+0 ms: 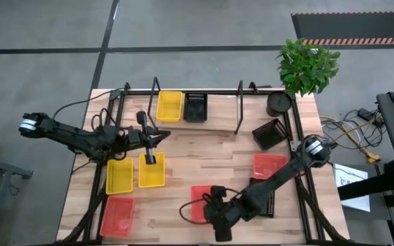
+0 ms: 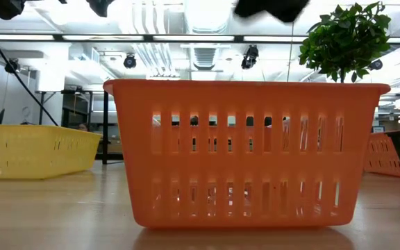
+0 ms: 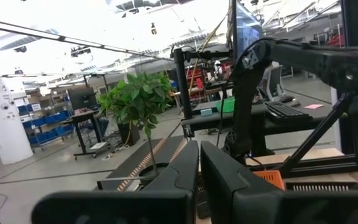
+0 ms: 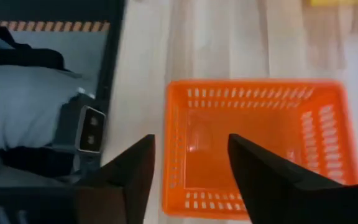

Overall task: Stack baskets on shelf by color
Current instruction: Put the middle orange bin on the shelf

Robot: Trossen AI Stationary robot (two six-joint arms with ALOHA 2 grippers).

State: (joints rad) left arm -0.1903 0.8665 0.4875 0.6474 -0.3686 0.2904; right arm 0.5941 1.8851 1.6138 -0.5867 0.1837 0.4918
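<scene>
An orange basket (image 1: 198,203) (image 4: 260,146) stands on its base near the table's near edge and fills the low view (image 2: 245,153). My right gripper (image 1: 209,203) (image 4: 191,140) hovers open above its short end, one finger outside the wall and one over the inside. My left gripper (image 1: 164,136) (image 3: 199,163) is shut and held level above the table, left of centre. The wire shelf (image 1: 239,109) at the far edge holds a yellow basket (image 1: 169,106) and a black basket (image 1: 195,107). Two yellow baskets (image 1: 120,175) (image 1: 152,171) sit below the left arm.
Another orange basket (image 1: 118,215) sits at the near left corner and one (image 1: 269,165) on the right. A tilted black basket (image 1: 269,133) lies by the dark pot (image 1: 279,104) of the plant (image 1: 308,65). A black perforated basket (image 1: 268,199) lies under the right arm.
</scene>
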